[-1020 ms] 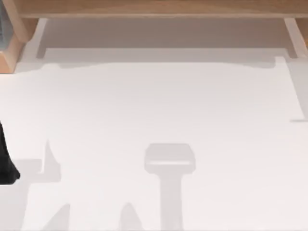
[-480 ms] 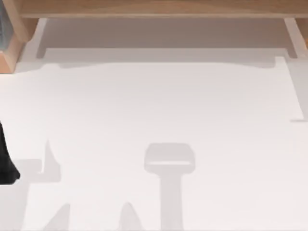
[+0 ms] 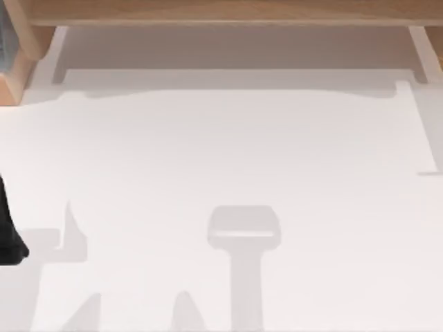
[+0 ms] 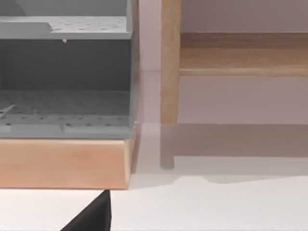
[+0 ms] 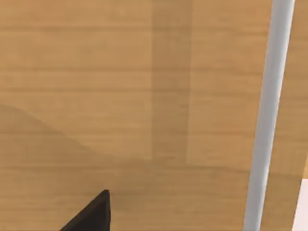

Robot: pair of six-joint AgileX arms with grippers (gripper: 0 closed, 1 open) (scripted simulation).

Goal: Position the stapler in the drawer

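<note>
The stapler is out of view. In the left wrist view a wood-fronted cabinet point(image 4: 62, 161) with grey perforated trays point(image 4: 67, 108) stands on the white table; I cannot tell which part is the drawer. Its corner sits at the top view's far left point(image 3: 12, 76). My left gripper point(image 4: 91, 216) is a black tip just in front of that wooden front, and its arm point(image 3: 8, 235) sits at the table's left edge. My right gripper point(image 5: 94, 214) hovers close to a wooden surface point(image 5: 120, 96) crossed by a pale grey bar point(image 5: 269, 115).
A long wooden shelf point(image 3: 221, 12) on thin legs point(image 3: 422, 52) runs along the back of the white table point(image 3: 221, 152). One wooden post point(image 4: 169, 62) stands beside the cabinet. Arm shadows lie on the table's near part.
</note>
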